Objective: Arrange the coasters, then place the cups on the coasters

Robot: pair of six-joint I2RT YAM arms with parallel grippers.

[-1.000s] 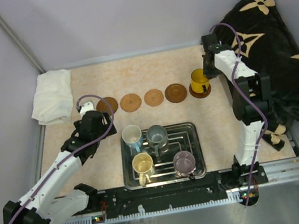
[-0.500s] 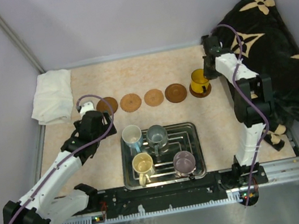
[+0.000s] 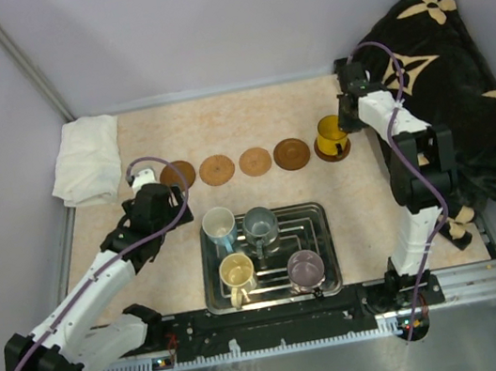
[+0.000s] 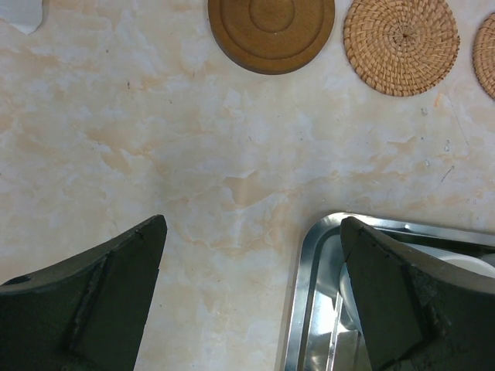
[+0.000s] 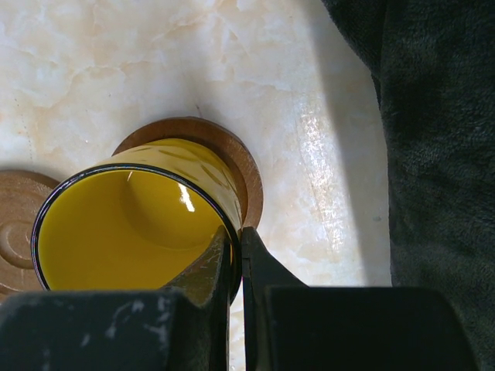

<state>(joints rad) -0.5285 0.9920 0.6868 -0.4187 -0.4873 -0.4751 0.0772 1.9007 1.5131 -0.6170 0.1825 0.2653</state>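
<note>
Four brown coasters (image 3: pixel 217 169) lie bare in a row across the table. A fifth coaster (image 3: pixel 340 155) at the right end carries the orange-yellow cup (image 3: pixel 329 134). My right gripper (image 5: pixel 236 232) is shut on that cup's (image 5: pixel 131 224) rim, one finger inside and one outside, above its coaster (image 5: pixel 244 174). The white-and-blue cup (image 3: pixel 219 224), the grey-blue cup (image 3: pixel 259 224), the cream-yellow cup (image 3: pixel 237 271) and the purple-grey cup (image 3: pixel 304 266) stand in the steel tray (image 3: pixel 324 230). My left gripper (image 4: pixel 253 224) hangs open and empty over the table, by the tray's left rim (image 4: pixel 309 255), below the dark coaster (image 4: pixel 271 31).
A folded white cloth (image 3: pixel 87 160) lies at the back left. A black blanket with cream flowers (image 3: pixel 461 93) is heaped along the right side, close to my right arm. A woven coaster (image 4: pixel 401 42) lies right of the dark one.
</note>
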